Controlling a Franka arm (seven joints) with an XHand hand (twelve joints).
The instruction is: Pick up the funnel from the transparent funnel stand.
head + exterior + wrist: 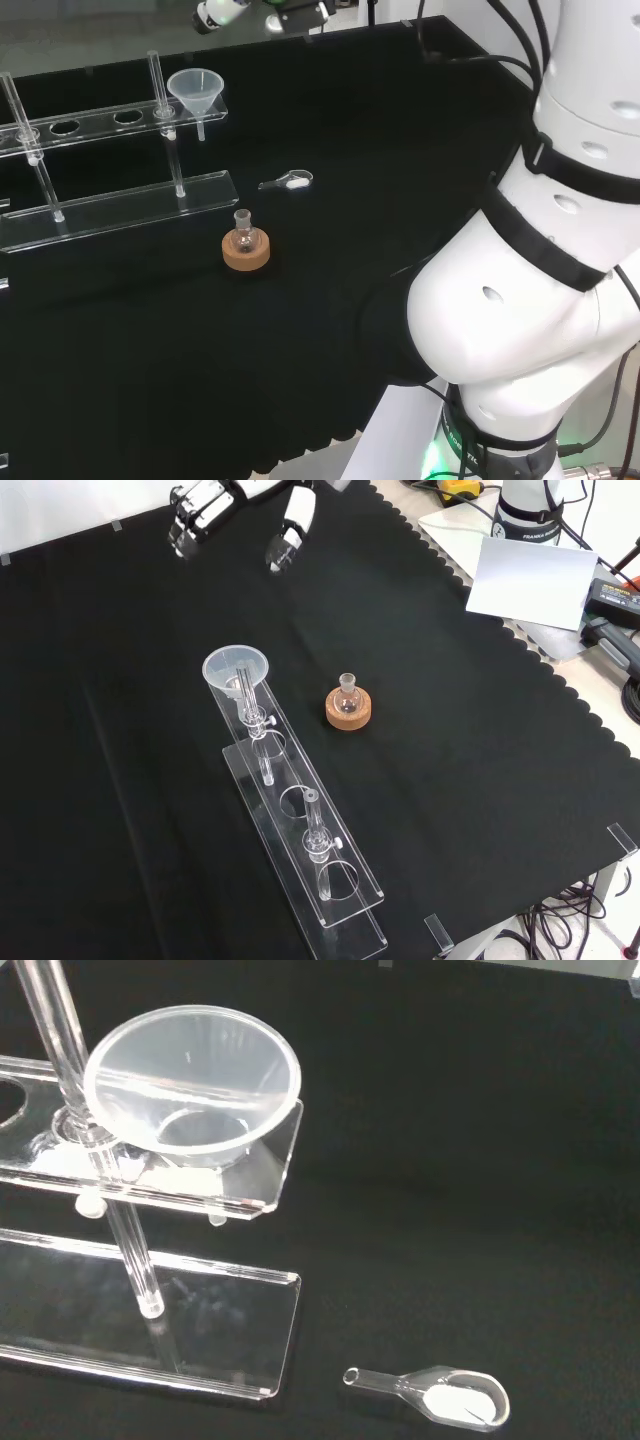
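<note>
Funnel (190,1080) seated in stand (150,1190), upper left; my hand (205,508) open, empty. Risk: fingers knock stand over.

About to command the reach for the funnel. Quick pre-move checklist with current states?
1. Clear plastic funnel seated in the end hole of the transparent acrylic funnel stand: ok.
2. Black and white robot hand empty, fingers relaxed: ok.
3. Hand apart from the funnel, toward the cloth's far edge in the front view: ok.
4. Upright clear rod stands right beside the funnel's rim; may crowd the fingers: not ok.
5. Small glass flask on its cork ring and the small clear scoop with white powder stand off the stand: ok.
6. Room under the funnel's rim for fingers: cannot tell.
</note>
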